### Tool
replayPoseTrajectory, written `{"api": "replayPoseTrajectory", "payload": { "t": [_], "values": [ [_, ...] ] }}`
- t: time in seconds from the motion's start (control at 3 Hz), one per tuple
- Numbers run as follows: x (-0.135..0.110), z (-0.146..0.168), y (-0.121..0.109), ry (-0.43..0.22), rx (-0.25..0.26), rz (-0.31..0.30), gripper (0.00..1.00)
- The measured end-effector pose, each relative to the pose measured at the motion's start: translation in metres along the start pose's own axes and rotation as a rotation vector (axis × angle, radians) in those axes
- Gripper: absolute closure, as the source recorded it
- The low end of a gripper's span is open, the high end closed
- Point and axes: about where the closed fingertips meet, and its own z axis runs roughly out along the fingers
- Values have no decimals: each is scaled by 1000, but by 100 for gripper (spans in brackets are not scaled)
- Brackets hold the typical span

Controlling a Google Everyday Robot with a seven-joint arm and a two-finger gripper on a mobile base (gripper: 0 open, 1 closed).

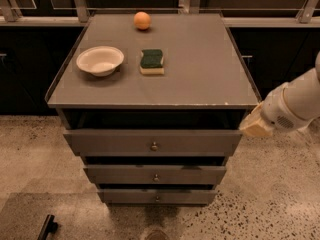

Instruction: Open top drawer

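Note:
The top drawer (125, 143) is the widest of three grey-brown drawers under a grey tabletop (200, 69). It has a small round knob (154, 146) at the centre of its flat front and stands pulled out a little, with a dark gap above it. My gripper (255, 125) is at the right end of the top drawer's front, just below the tabletop's right front corner. The white arm reaches in from the right edge of the view.
A white bowl (100, 60), a green and yellow sponge (151, 61) and an orange (142, 20) lie on the tabletop. Two narrower drawers (125, 174) sit below the top one. Speckled floor surrounds the cabinet. A dark object (47, 227) lies at the lower left.

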Motion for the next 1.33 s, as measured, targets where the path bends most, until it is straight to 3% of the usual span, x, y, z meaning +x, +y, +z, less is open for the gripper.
{"api": "replayPoseTrajectory", "payload": {
  "t": [0.33, 0.67, 1.0, 1.33],
  "values": [
    [17, 17, 44, -72, 37, 78, 100],
    [61, 68, 91, -132, 18, 189, 100],
    [78, 76, 95, -133, 62, 223, 100],
    [76, 75, 95, -135, 62, 221, 100]
  ]
}}
